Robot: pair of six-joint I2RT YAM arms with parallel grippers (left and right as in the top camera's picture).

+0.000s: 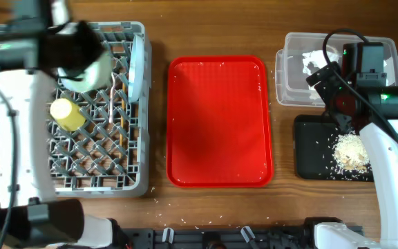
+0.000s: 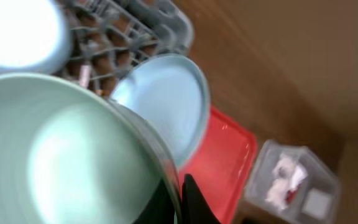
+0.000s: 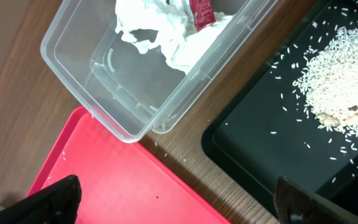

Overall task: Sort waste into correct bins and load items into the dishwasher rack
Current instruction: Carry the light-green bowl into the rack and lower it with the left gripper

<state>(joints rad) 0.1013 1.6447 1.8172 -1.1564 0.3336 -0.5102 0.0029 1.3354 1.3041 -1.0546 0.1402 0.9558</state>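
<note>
Overhead: my left gripper (image 1: 92, 59) hangs over the far end of the dishwasher rack (image 1: 126, 173) with the light green bowl (image 1: 81, 81) beneath it. The upright plate (image 1: 138, 66) is near and the yellow cup (image 1: 66, 113) is apart. A careless descent could knock the plate over.

Left wrist: the gripper looks clamped on the bowl's rim, a dark finger on either side. Such a thin pinch might slip.

Right wrist: my right gripper (image 3: 179, 202) is spread wide and holds nothing, to the right of the red tray (image 3: 135, 186). Ahead, apart from it, are the clear tub (image 3: 104, 93) with the tissue (image 3: 166, 37) and wrapper (image 3: 202, 12), and the black tray (image 3: 260, 143) with the food scraps (image 3: 347, 74).
</note>
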